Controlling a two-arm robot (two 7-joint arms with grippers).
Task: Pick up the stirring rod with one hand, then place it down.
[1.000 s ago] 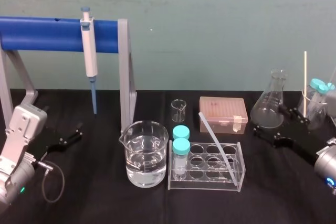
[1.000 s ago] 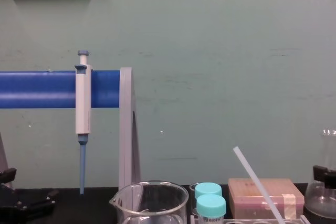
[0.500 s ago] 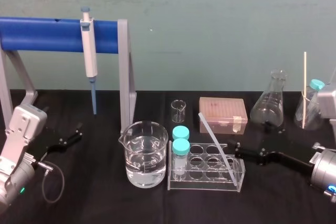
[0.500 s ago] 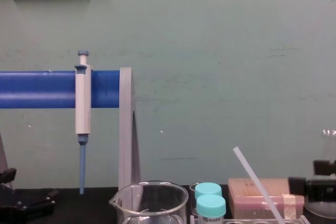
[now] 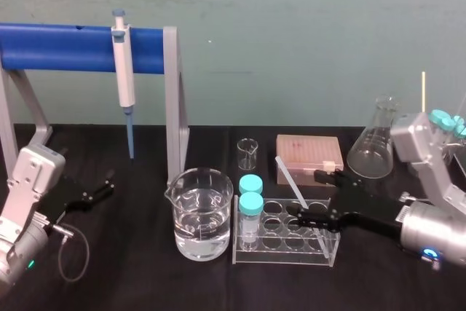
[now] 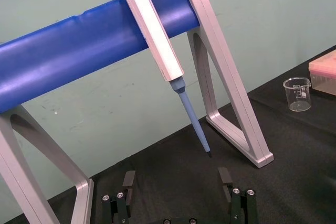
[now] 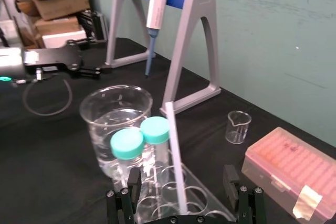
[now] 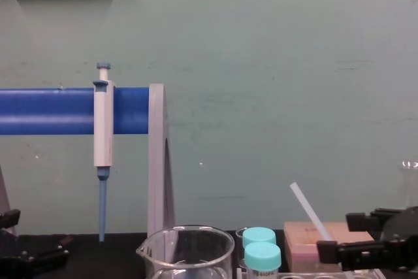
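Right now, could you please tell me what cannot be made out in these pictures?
Head view: a middle part of the stirring rod, in the rack, is hidden behind the open right gripper; whether they touch is unclear.
Chest view: the bottom edge cuts off the rack and the beaker.
The left gripper sits parked at the left of the table.

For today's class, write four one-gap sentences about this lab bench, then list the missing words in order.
1. The stirring rod leans in the clear ____ beside the water beaker.
2. The right gripper is ____, with one finger on each side of the rod.
3. The pipette hangs on the ____ bar, near the parked left gripper.
4. ____ capped vials stand in that holder.

Missing words: rack; open; blue; Two
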